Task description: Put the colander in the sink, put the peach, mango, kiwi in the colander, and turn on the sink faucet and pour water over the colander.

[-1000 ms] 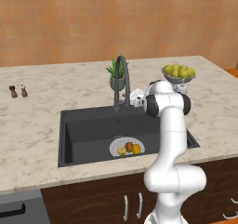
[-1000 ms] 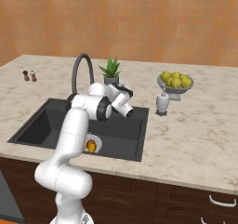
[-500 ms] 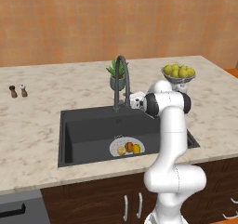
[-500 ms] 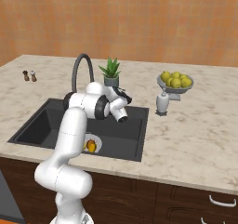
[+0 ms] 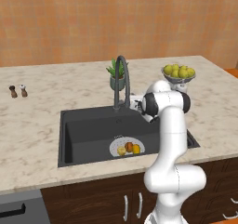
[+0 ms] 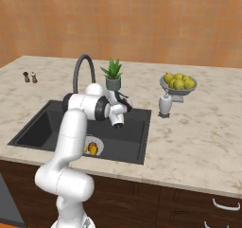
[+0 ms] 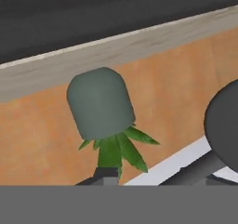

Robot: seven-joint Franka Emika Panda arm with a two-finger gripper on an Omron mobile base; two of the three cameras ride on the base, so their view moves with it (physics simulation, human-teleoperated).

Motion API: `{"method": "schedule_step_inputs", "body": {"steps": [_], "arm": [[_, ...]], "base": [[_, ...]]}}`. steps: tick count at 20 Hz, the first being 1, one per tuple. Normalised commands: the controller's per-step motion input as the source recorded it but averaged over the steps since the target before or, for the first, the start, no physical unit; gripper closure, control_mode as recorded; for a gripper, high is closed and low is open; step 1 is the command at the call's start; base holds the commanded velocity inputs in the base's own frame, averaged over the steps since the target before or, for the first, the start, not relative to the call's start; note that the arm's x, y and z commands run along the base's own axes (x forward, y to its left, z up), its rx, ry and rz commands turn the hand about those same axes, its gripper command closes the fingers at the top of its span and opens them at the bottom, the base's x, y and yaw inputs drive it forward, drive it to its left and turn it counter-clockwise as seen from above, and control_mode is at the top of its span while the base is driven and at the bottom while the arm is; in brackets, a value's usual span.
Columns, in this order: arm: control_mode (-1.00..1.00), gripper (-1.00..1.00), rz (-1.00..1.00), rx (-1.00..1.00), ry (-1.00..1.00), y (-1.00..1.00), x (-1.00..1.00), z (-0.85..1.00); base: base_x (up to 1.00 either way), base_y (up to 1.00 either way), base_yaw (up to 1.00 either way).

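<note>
The colander (image 5: pixel 116 146) lies on the floor of the dark sink (image 5: pixel 88 125), near its front. In it sit a yellow fruit (image 5: pixel 122 150), a brownish one (image 5: pixel 128 146) and an orange one (image 5: pixel 136 148). From the right base view my arm hides the left part of the colander (image 6: pixel 98 143), and the orange and brownish fruits show. The sink faucet (image 5: pixel 122 79) arches over the basin, with no water visible. My gripper (image 5: pixel 135 104) hovers at the sink's back rim, just right of the faucet's base, and looks open and empty. The hand view is rolled over. At its right edge is a dark round part (image 7: pixel 225 125).
A potted plant (image 5: pixel 116 76) stands right behind the faucet and close in front of the hand (image 7: pixel 100 107). A footed glass bowl of yellow-green fruit (image 5: pixel 178 73) and a small white bottle (image 6: pixel 164 104) stand to the right. Two small shakers (image 5: pixel 17 91) stand far left.
My hand has edged a little to the left, toward the faucet's base. The colander and the fruit in it have stayed put.
</note>
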Motion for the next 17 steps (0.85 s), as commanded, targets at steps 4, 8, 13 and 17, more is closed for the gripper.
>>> {"method": "schedule_step_inputs", "body": {"steps": [4,8,13,17], "arm": [[-1.0,1.0,-0.15,0.15,0.03,-1.0,0.34,0.03],[-1.0,1.0,-0.07,0.26,-0.06,-0.97,0.12,0.51],[-1.0,1.0,0.0,0.42,-0.18,-1.0,0.0,1.0],[-1.0,1.0,0.0,0.38,-0.1,-0.98,-0.01,0.88]], "base": [[0.0,0.0,0.0],[0.0,0.0,0.0],[0.0,0.0,0.0],[0.0,0.0,0.0]]}}
